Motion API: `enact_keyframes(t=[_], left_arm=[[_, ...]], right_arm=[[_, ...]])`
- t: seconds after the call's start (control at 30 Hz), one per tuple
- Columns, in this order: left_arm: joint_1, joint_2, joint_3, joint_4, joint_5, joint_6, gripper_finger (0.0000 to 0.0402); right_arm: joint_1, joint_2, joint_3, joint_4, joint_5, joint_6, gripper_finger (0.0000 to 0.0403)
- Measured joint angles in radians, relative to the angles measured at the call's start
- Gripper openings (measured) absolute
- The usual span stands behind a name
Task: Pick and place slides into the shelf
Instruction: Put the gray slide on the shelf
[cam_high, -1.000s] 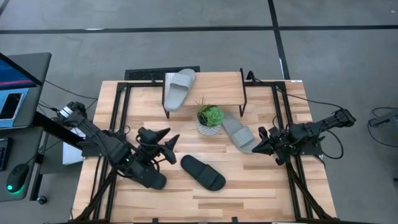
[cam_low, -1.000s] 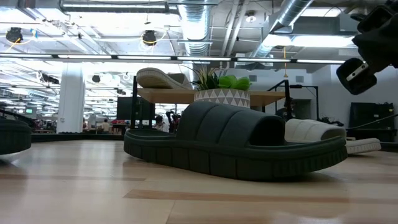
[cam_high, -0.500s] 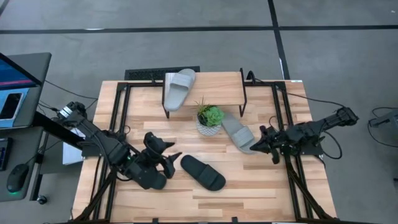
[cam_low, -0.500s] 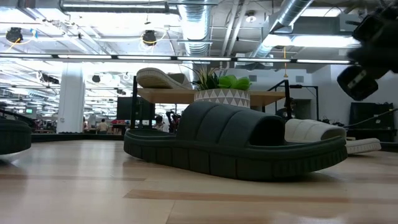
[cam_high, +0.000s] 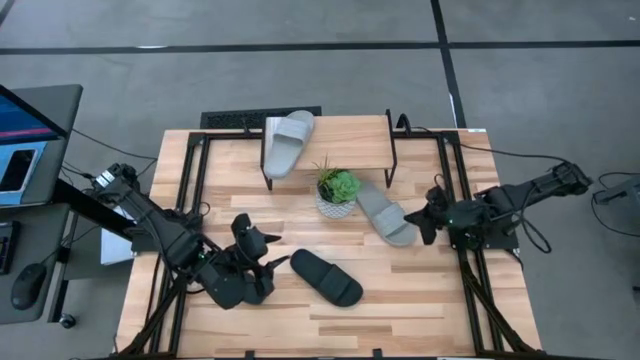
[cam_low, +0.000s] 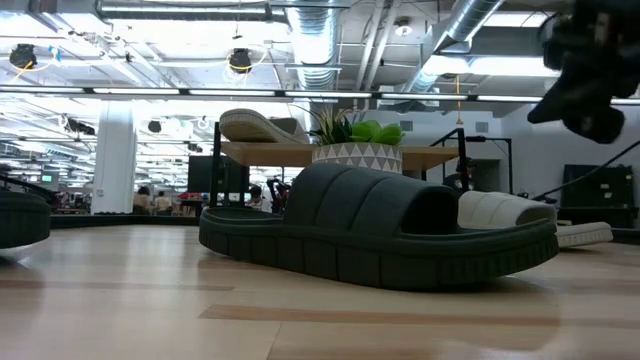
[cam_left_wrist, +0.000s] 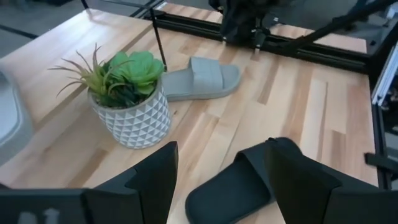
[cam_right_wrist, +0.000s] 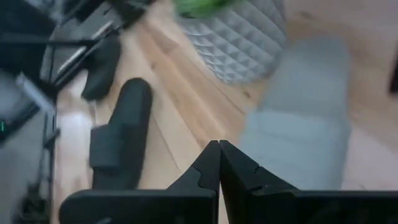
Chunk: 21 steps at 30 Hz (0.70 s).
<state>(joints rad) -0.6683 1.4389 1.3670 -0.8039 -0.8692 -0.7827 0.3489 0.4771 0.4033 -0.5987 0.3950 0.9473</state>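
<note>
Left end effector (cam_high: 262, 262) about half open just beside black slide (cam_high: 326, 278), near plant pot (cam_high: 337, 198), presumably lining up a grasp. Right end effector (cam_high: 428, 214) pinched closed, empty, beside grey slide (cam_high: 384, 212). Shelf (cam_high: 340, 128) beyond pot.

The surface (cam_high: 420, 300) was of light wood planks with a smooth, slightly glossy finish. The black slide (cam_high: 326, 278) looked like matt foam rubber, with a ribbed strap and a grooved sole edge. The grey slide (cam_high: 385, 212) near the plant had the same matt, soft look. The plant pot (cam_left_wrist: 134, 118) was white with a faceted relief pattern. The shelf (cam_high: 340, 130) had a pale wooden top and thin black metal legs. The left end effector (cam_left_wrist: 221, 180) had dark matt plastic fingers (cam_left_wrist: 155, 177).
</note>
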Motion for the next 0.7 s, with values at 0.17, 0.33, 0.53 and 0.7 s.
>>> enact_keyframes(t=[0.17, 0.33, 0.53, 0.7], left_arm=[[-0.019, -0.034, 0.0, -0.071, -0.008, 0.01, 0.0224], [-0.027, -0.05, 0.0, -0.115, -0.023, 0.01, 0.0224], [-0.027, -0.048, 0.0, -0.143, -0.03, 0.01, 0.0224], [-0.027, -0.048, 0.0, -0.158, -0.03, 0.01, 0.0224]], right_arm=[[0.026, 0.074, 0.02, -0.207, -0.005, 0.197, 0.0], [0.057, 0.151, 0.021, -0.289, -0.031, 0.35, 0.0], [0.07, 0.22, 0.021, -0.248, -0.087, 0.445, 0.0], [0.036, 0.25, 0.021, -0.244, -0.185, 0.449, 0.0]])
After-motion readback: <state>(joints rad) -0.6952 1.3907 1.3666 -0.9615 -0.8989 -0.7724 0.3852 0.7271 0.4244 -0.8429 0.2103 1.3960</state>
